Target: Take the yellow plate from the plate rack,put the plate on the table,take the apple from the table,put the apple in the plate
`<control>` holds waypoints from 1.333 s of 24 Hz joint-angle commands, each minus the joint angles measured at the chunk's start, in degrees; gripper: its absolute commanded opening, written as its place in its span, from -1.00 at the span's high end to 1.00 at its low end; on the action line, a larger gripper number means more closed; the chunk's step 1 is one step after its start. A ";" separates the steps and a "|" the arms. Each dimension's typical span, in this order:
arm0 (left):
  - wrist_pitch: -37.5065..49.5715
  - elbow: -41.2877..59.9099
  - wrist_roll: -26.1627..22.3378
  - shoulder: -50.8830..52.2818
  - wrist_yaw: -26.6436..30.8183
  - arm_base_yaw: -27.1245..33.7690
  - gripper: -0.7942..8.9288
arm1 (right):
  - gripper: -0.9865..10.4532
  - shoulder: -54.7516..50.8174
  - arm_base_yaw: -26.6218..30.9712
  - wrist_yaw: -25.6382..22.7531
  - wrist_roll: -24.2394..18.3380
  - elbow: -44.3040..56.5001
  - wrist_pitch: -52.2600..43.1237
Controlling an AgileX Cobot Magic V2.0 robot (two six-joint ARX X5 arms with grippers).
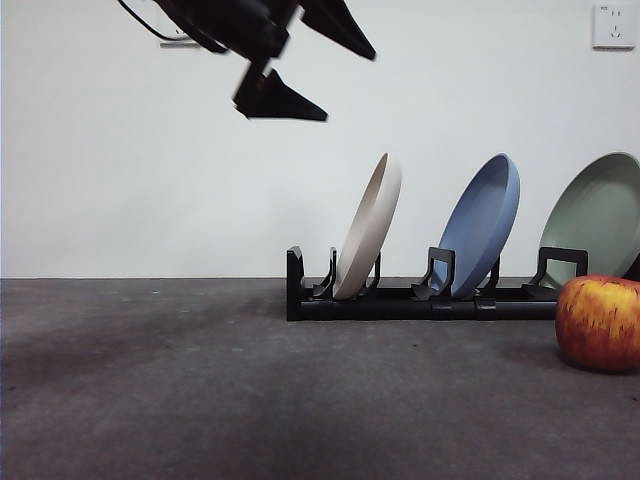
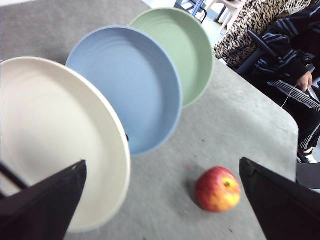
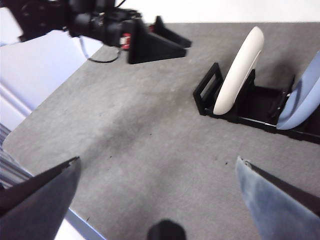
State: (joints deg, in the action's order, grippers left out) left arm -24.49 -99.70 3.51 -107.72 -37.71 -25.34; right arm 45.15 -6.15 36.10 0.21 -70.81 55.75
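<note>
Left gripper (image 1: 330, 70) wide open, empty, above yellow plate (image 1: 368, 228) in plate rack (image 1: 400, 298); blue plate (image 1: 480, 225) next slot. My right gripper (image 3: 155, 200) open too. Apple (image 1: 600, 322) cut off at frame edge.

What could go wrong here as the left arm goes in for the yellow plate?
1. The yellow plate leans in the plate rack close to the blue plate; the open left gripper, now above and to one side, might knock the blue one on approach.
2. Pulling at an angle could drag the rack along the table.
3. The apple lies near the rack's far end; a shifted rack could nudge it.
</note>
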 commanded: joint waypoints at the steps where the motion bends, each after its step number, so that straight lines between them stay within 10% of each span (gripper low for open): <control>1: 0.76 -1.79 -0.79 -3.48 0.31 -0.85 -0.52 | -0.23 0.87 -0.83 0.39 0.13 -0.42 0.00; 15: 7.48 -3.63 -0.74 -14.05 7.67 -3.50 -0.48 | -0.23 3.45 -4.42 0.33 -0.42 -1.36 1.36; 32: 7.41 -3.63 -2.49 -15.04 8.61 -5.62 0.74 | -0.23 3.45 -4.39 0.33 -0.44 -1.36 2.62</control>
State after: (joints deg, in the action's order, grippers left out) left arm -17.12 -103.28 1.91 -121.43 -28.77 -30.79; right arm 48.66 -10.48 36.10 0.16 -71.70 58.54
